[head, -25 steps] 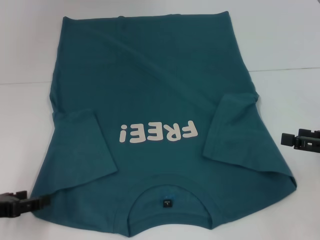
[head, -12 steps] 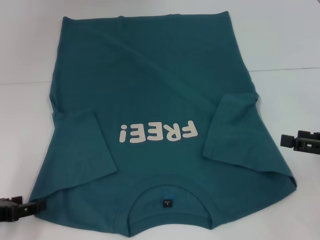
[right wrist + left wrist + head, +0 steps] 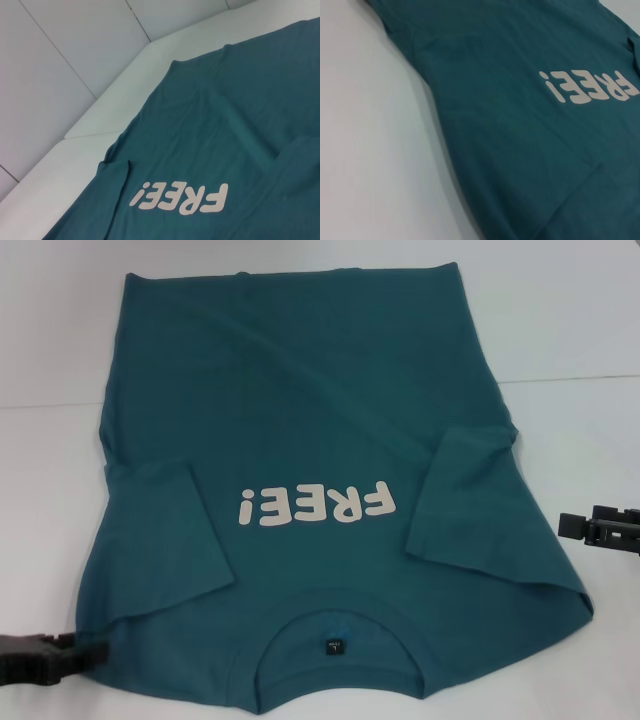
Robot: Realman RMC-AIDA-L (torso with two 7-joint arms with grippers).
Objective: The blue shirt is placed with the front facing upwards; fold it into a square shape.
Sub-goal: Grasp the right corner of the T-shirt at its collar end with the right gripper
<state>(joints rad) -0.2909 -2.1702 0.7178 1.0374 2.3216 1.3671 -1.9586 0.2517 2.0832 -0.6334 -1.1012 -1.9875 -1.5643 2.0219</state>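
The blue shirt (image 3: 310, 410) lies flat on the white table, front up. Its white "FREE!" lettering (image 3: 315, 504) and round neck (image 3: 335, 635) are towards me, and both short sleeves are folded in over the body. The lettering also shows in the left wrist view (image 3: 590, 87) and the right wrist view (image 3: 182, 197). My left gripper (image 3: 95, 652) is low at the near left, its tip at the shirt's near-left shoulder corner. My right gripper (image 3: 568, 525) hovers just off the shirt's right edge, apart from the cloth.
The white table (image 3: 570, 330) has a seam line running across it behind the shirt's middle. Bare white surface lies on both sides of the shirt. In the right wrist view, white panelled walls (image 3: 60, 45) rise behind the table.
My left gripper has slid right, up to the shirt's near-left corner, and the cloth edge there has shifted slightly inward. The right gripper has dropped slightly.
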